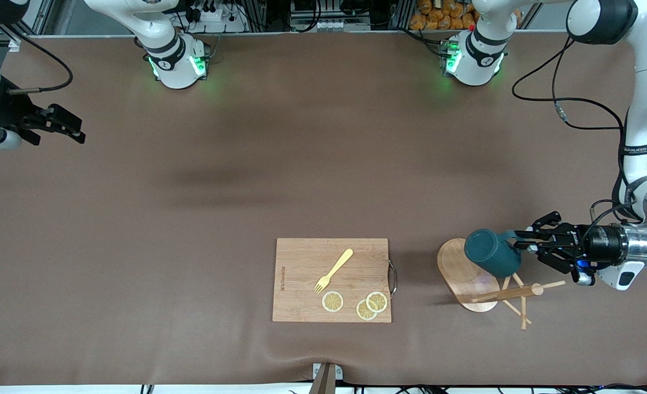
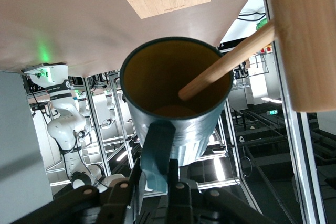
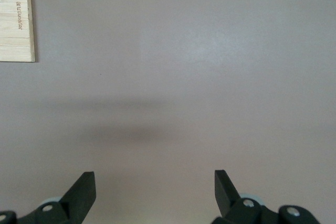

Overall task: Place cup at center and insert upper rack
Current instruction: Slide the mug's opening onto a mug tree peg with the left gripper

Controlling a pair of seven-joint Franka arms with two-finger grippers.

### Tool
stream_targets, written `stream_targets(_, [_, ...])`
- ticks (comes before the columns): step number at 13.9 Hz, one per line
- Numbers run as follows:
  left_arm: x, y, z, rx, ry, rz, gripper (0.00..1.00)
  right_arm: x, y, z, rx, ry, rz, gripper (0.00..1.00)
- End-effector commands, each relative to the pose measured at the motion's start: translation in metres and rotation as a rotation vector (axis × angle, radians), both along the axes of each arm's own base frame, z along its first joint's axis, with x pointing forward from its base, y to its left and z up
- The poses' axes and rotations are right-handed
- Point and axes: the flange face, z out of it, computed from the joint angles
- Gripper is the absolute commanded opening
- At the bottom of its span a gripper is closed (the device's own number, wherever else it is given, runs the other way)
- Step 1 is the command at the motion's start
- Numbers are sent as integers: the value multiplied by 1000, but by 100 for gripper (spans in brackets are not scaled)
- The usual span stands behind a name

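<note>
The dark teal cup (image 1: 492,253) is up at the wooden upper rack (image 1: 466,268), over its oval base at the left arm's end of the table. In the left wrist view a thin peg (image 2: 226,64) from the rack's post (image 2: 304,40) reaches into the cup's (image 2: 176,85) yellowish inside. My left gripper (image 1: 516,244) is shut on the cup's handle (image 2: 156,156), which sits between the fingers (image 2: 181,192). My right gripper (image 1: 63,127) waits open over bare mat at the right arm's end, and its fingers (image 3: 84,190) have nothing between them.
A rectangular wooden cutting board (image 1: 301,262) lies near the front camera's edge of the table, beside the rack. It carries a yellow fork (image 1: 334,269) and three lemon slices (image 1: 333,301). Black cables (image 1: 570,101) trail from the left arm.
</note>
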Motion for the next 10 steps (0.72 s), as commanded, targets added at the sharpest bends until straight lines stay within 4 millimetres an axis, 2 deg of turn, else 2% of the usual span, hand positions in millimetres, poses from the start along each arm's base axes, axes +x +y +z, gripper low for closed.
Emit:
stream_targets(1, [2, 11, -1, 14, -16, -4, 0, 6, 2, -6, -3, 16, -3, 100])
stream_targets(3, [3, 16, -5, 18, -46, -2, 0, 7, 6, -10, -5, 21, -7, 100])
stream_targets(6, [7, 18, -7, 23, -55, 5, 0, 19, 15, -27, -10, 33, -15, 100])
stream_targets(9, [8, 20, -9, 27, -57, 17, 0, 19, 45, -17, -6, 4, 36, 100])
stream_targets(10, [9, 21, -10, 29, -56, 22, 0, 19, 48, -10, -5, -11, 41, 100])
